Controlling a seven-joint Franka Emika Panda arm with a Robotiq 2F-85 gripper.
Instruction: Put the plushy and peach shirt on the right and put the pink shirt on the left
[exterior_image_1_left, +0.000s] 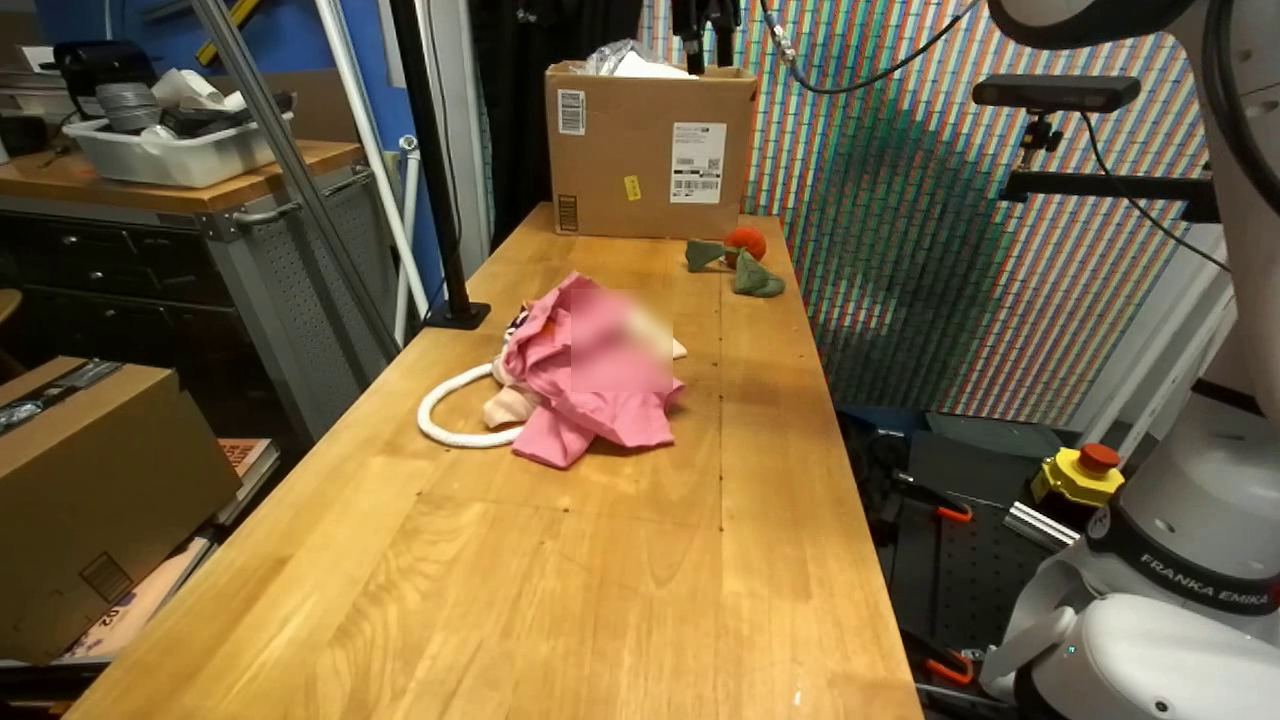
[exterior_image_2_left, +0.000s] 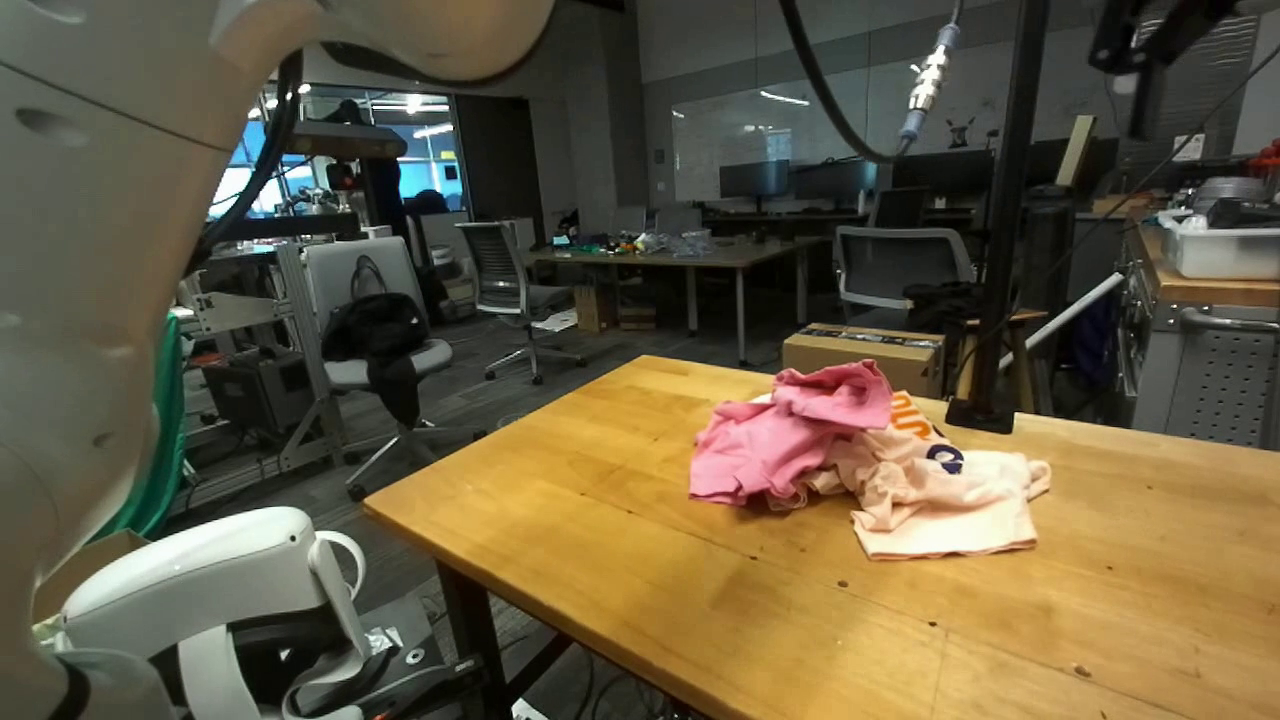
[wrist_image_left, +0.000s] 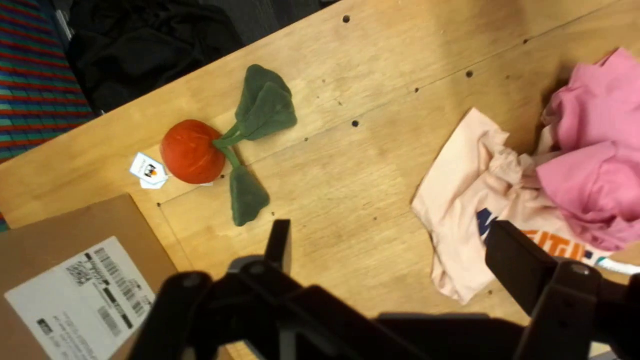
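In an exterior view you look along the bench (exterior_image_1_left: 560, 600) to a box (exterior_image_1_left: 650, 150) at twelve o'clock; in an exterior view, across it, the robot arm (exterior_image_2_left: 100, 300) at nine. The wrist view looks down from close up. All three see the pink shirt (wrist_image_left: 600, 145).

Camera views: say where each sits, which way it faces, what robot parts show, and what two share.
An exterior view: above the table, looking along it toward the box; arm at the right edge, gripper at top.
An exterior view: beside the arm, looking over the pink shirt and peach shirt to chairs; arm at left edge, gripper top right.
Wrist view: on the wrist, looking down at plushy and peach shirt; open gripper at the bottom.
Both exterior views share the table, pink shirt and arm.
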